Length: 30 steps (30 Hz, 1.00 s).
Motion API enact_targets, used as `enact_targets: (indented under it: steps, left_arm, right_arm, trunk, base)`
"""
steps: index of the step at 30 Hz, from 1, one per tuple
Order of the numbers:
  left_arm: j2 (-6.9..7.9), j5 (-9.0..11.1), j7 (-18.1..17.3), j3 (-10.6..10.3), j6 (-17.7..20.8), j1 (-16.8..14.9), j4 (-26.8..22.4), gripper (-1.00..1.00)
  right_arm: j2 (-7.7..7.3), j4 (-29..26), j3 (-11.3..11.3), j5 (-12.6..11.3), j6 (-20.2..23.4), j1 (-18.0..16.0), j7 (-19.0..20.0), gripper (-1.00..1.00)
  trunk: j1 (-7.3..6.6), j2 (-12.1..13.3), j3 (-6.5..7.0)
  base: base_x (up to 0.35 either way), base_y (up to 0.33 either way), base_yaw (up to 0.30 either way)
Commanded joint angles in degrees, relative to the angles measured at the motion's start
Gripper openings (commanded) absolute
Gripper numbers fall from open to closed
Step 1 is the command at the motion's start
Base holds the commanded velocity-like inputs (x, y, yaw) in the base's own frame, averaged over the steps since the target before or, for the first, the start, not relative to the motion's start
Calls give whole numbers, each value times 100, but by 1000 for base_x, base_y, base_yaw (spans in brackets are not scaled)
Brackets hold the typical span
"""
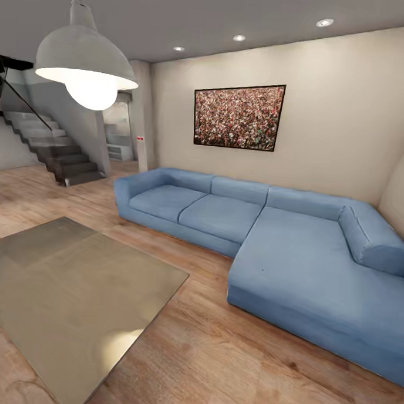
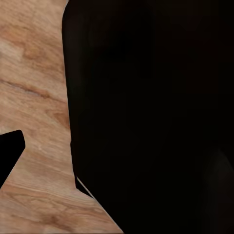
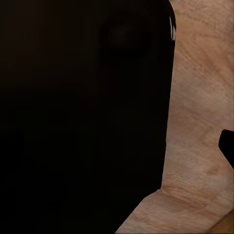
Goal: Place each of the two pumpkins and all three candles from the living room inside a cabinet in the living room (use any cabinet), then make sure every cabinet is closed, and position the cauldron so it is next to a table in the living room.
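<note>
A: What lies ahead in the head view?

B: The table [image 1: 74, 296] sits at about seven o'clock, a low rectangle with a glossy grey-olive top that mirrors the light in a pale patch near its close edge. It stands on a wooden floor [image 1: 218, 367] of warm brown planks with visible grain.

A: And beyond it?

B: A blue sofa [image 1: 265, 240], L-shaped with soft matte fabric and plump rounded cushions, runs from the centre out to four o'clock. Above it at twelve o'clock hangs a framed picture [image 1: 238, 116], a dark-edged rectangle filled with speckled red and pale flecks. A white dome-shaped pendant lamp [image 1: 84, 64] glows at ten o'clock, with grey stairs [image 1: 57, 151] below it at nine o'clock.

A: The grippers?

B: Each wrist view shows a large smooth black mass against the same wood planks; I cannot tell whether either gripper is wide or narrow.
</note>
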Motion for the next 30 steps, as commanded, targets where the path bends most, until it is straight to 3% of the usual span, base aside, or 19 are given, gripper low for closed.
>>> enact_targets:
  steps: [1, 23, 30]
  left_arm:
    - [33, -6, -33, -3, -33, -34, -9, 100]
    - [67, -8, -17, -8, -52, -42, -9, 100]
    - [81, -1, 30, -8, -92, -39, -9, 100]
  right_arm:
    - [33, 15, 33, -4, -33, -7, -26, 100]
    - [36, 3, 25, -7, -142, -4, -26, 100]
    - [177, -57, -50, 38, -39, -5, 21, 100]
  trunk:
    - [0, -3, -3]
    - [0, -3, -3]
    - [0, -3, -11]
  base:
    - [-113, 0, 1]
    - [-216, 0, 1]
    - [-79, 3, 199]
